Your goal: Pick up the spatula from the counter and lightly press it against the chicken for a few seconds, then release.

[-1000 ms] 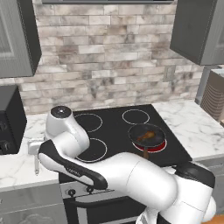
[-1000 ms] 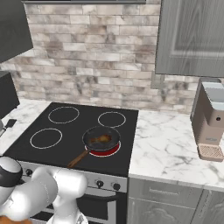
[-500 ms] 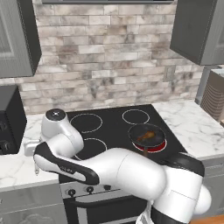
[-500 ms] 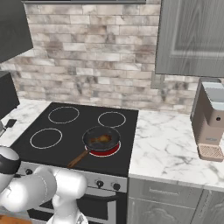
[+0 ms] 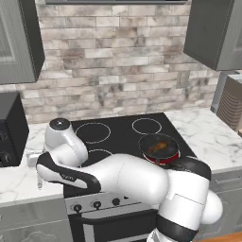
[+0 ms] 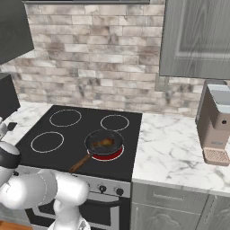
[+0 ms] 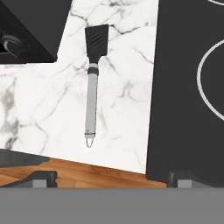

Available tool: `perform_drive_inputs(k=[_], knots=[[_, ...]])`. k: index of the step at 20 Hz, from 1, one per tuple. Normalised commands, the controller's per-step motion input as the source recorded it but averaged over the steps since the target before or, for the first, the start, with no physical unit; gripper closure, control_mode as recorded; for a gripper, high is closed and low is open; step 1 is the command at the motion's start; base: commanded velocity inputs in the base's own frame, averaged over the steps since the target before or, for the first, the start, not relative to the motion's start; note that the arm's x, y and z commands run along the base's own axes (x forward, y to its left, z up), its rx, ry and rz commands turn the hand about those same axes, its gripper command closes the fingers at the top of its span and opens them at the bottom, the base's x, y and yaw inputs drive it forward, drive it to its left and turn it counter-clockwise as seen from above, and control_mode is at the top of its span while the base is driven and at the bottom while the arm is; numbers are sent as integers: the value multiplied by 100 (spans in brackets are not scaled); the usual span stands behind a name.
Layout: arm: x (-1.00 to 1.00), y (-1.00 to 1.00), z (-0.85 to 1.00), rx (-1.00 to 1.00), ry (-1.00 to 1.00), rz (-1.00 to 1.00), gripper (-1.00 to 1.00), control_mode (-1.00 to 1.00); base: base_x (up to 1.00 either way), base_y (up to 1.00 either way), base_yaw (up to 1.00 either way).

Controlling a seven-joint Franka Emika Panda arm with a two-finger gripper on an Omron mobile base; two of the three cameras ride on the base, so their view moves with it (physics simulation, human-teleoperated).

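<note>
Brick backsplash [image 5: 118, 71], grey cabinets [image 6: 197, 40], marble counter [image 6: 175, 155]

A spatula [image 7: 91, 87], black slotted head and grey handle, lies flat on the marble counter [image 7: 122, 92] beside the cooktop [image 7: 183, 96]. Browned chicken [image 5: 158, 147] sits in a pan [image 5: 174, 142].

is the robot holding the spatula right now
No, the spatula lies flat on the marble counter, clear of the open gripper.

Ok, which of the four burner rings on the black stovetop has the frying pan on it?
The front right burner, glowing red under the dark round frying pan; the other three white rings lie bare and unlit.
</note>
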Motion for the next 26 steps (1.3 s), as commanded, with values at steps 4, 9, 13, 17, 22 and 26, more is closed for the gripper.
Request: perform_drive_inputs(k=[4,9,13,17,22,26], knots=[[12,16,-18,0,0,0,-100,-100,0,0,0],[10,22,-13,0,0,0,-100,-100,0,0,0],[10,19,-11,0,0,0,-100,-100,0,0,0],[10,14,-15,0,0,0,-100,-100,0,0,0],[9,7,-22,0,1,0,-100,-100,0,0,0],[10,5,-20,0,2,0,-100,-100,0,0,0]])
